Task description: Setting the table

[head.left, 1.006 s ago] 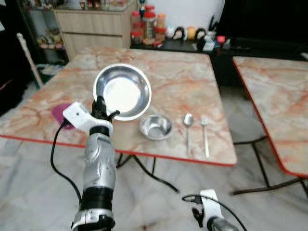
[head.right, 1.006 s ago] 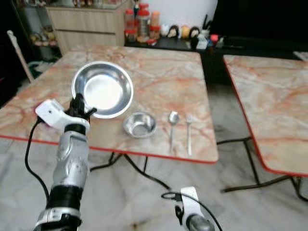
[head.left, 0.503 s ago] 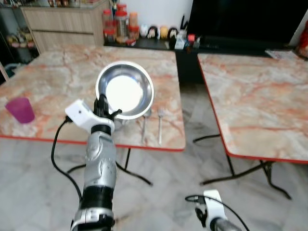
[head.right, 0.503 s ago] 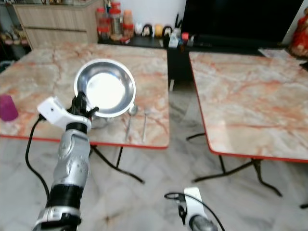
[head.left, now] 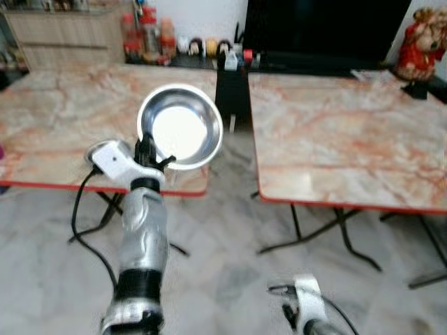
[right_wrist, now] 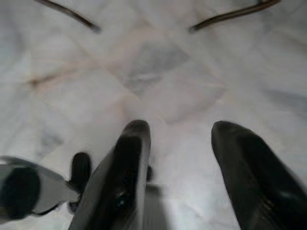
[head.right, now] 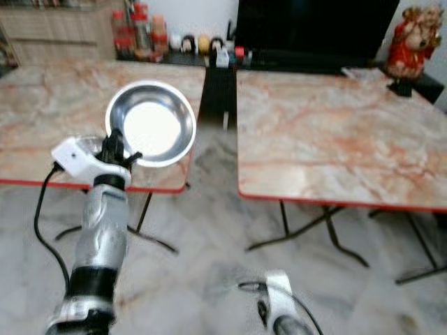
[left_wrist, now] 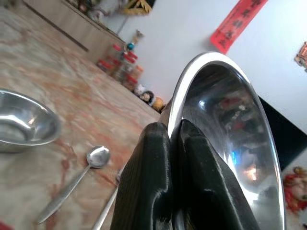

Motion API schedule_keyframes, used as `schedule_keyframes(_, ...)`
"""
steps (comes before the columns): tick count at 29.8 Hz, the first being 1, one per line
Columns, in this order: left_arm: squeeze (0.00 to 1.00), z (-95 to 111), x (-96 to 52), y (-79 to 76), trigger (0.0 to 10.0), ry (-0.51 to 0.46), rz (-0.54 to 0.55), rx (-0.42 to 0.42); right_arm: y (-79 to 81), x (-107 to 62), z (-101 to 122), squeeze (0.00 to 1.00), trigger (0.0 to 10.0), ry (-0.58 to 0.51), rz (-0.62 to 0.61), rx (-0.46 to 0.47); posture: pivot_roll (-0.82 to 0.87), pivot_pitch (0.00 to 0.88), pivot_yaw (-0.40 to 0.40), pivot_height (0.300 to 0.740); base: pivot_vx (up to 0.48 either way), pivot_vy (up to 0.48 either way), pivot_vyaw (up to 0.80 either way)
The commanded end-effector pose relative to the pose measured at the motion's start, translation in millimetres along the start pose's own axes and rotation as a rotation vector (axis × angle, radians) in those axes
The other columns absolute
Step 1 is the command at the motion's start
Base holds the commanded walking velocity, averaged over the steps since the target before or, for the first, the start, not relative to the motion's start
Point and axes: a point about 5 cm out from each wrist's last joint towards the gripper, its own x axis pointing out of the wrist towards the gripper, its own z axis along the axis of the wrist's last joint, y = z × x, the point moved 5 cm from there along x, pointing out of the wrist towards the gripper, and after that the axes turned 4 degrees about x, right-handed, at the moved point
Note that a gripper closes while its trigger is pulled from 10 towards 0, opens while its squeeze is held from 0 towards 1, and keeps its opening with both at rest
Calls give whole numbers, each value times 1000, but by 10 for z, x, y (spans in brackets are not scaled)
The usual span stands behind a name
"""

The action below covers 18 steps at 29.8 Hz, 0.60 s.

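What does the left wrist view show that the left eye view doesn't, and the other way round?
Left wrist view alone: a spoon lying on the marble table. Left eye view alone: a second table and the right gripper hanging low. Both share the left gripper clamped on the large steel bowl's rim.

I see both head views blurred. The round shiny steel plate [head.left: 180, 127] hides part of the marble-patterned tabletop [head.left: 63, 132] behind it. In the left wrist view, the lower edge cuts off the long steel fork [left_wrist: 76, 180]. The jars at the back are too blurred to tell.
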Motion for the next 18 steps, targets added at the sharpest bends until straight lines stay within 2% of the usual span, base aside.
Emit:
schedule_keyframes(1, 0, 12, 17, -166, 10000, -5, -46, 1, -107, -10, 41, 0, 10000, -13, -27, 8, 78, 0, -32, 740, 0, -435, 0)
schedule_keyframes(3, 0, -2, 15, -175, 10000, 2, -51, 15, -105, -9, 41, 0, 10000, -14, -27, 8, 80, 0, -33, 740, 0, -431, 0)
schedule_keyframes(4, 0, -34, 17, -200, 10000, 20, -66, 51, -102, -9, 42, 0, 10000, -14, -26, 7, 81, 0, -33, 740, 0, -334, 0)
schedule_keyframes(6, 0, -80, 14, -229, 10000, 41, -82, 77, -100, -9, 39, 0, 10000, -13, -26, 7, 83, 0, -35, 740, 0, 0, 0)
schedule_keyframes(10, 0, -73, -3, -213, 10000, 32, -67, 42, -90, -8, 32, 0, 10000, -11, -23, 5, 81, 0, -36, 740, 0, 0, 0)
schedule_keyframes(16, 0, -72, -10, -225, 10000, 36, -82, 49, -94, -9, 31, 0, 10000, -10, -23, 3, 82, 0, -37, 740, 0, 0, 0)
schedule_keyframes(18, 0, -70, -6, -219, 10000, 37, -81, 56, -98, -9, 33, 0, 10000, -9, -25, -4, 82, 0, -38, 740, 337, 0, 0)
